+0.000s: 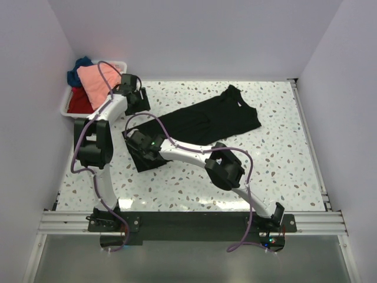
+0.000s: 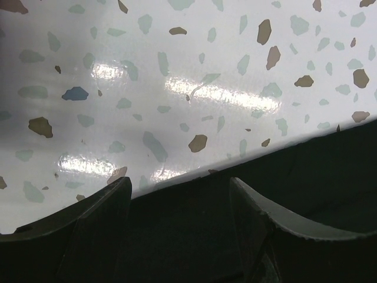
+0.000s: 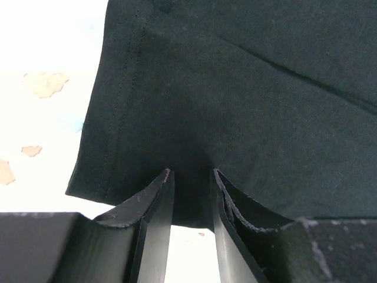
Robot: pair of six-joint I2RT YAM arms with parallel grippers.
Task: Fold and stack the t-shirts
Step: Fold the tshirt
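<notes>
– Since you ask about the grip: my right gripper [image 3: 191, 172] is part open just over the black shirt [image 3: 247, 106], close to a stitched hem at one corner. The cloth lies flat below the two fingers.

– Where does that shirt lie?

– On the speckled table [image 1: 283, 165], stretched slantwise. Its near-left end is under my right gripper, and its neck, with a small white mark, is at the far right. The end under my right gripper looks doubled over, while the rest lies fairly flat.

– And your left side?

– My left gripper [image 2: 179, 186] stands wide apart with nothing between its fingers. It sits just beside the bin [image 1: 66, 107], facing down at the table. An edge of dark cloth runs below its fingertips, and I take it for the same shirt, though I cannot tell for certain.

– The other shirts?

– All heaped in that white bin at the far-left corner. The pink shirt [image 1: 97, 82] is on top, the red shirt [image 1: 79, 101] lies under it toward the near side, and the blue shirt [image 1: 76, 69] pokes out at the back.
</notes>
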